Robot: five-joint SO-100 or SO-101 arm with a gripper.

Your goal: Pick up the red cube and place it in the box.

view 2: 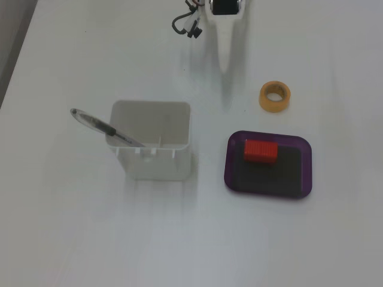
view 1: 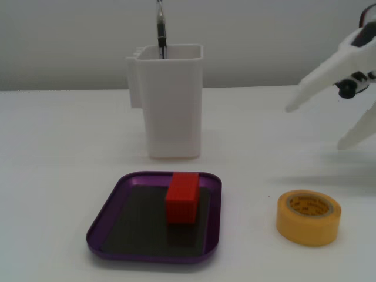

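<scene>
Now my gripper [view 1: 314,126] hangs partly open and empty at three o'clock in a fixed view, while the red cube [view 1: 182,198] sits inside the box [view 1: 106,220], toward its far rim.

White bench [view 1: 70,135] carries purple tray [view 1: 108,217], tall white container [view 1: 170,106], yellow tape roll [view 1: 308,217], all apart from each other.

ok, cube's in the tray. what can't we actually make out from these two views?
- Arm: cut off by the right edge in a fixed view; only the open end effector shows.
- End effector in the top-down fixed view: washed out against the white table.
- Pen: lower part hidden inside the white container.
- Yellow tape roll: printing too small to read.
</scene>
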